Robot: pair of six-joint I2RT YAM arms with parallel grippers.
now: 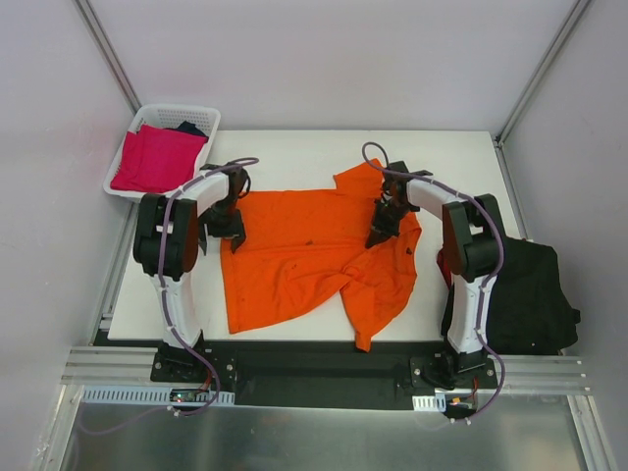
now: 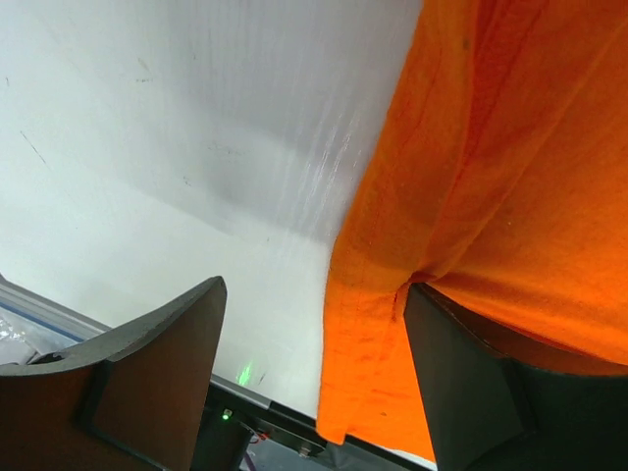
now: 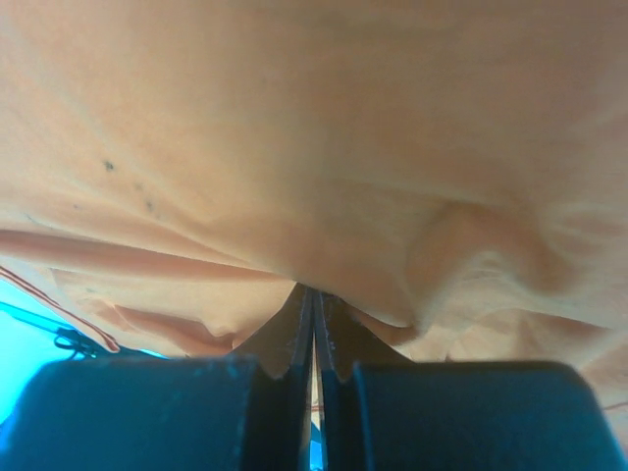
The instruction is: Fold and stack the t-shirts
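Note:
A bright orange t-shirt (image 1: 304,250) lies spread on the white table (image 1: 294,147), rumpled and bunched on its right side. My left gripper (image 1: 228,228) stands open at the shirt's left edge. In the left wrist view the orange t-shirt (image 2: 491,177) lies under the right finger (image 2: 481,392) and its hem hangs between the two fingers, apart from the left one (image 2: 147,383). My right gripper (image 1: 381,232) is shut on a fold of the shirt's right part. In the right wrist view the orange t-shirt (image 3: 314,147) fills the frame, pinched at the fingertips (image 3: 299,319).
A white lattice basket (image 1: 123,186) off the table's far left corner holds a magenta-pink t-shirt (image 1: 157,157) and some dark cloth (image 1: 189,128). A black t-shirt (image 1: 520,294) lies heaped at the table's right edge beside the right arm. Grey walls stand close round the table.

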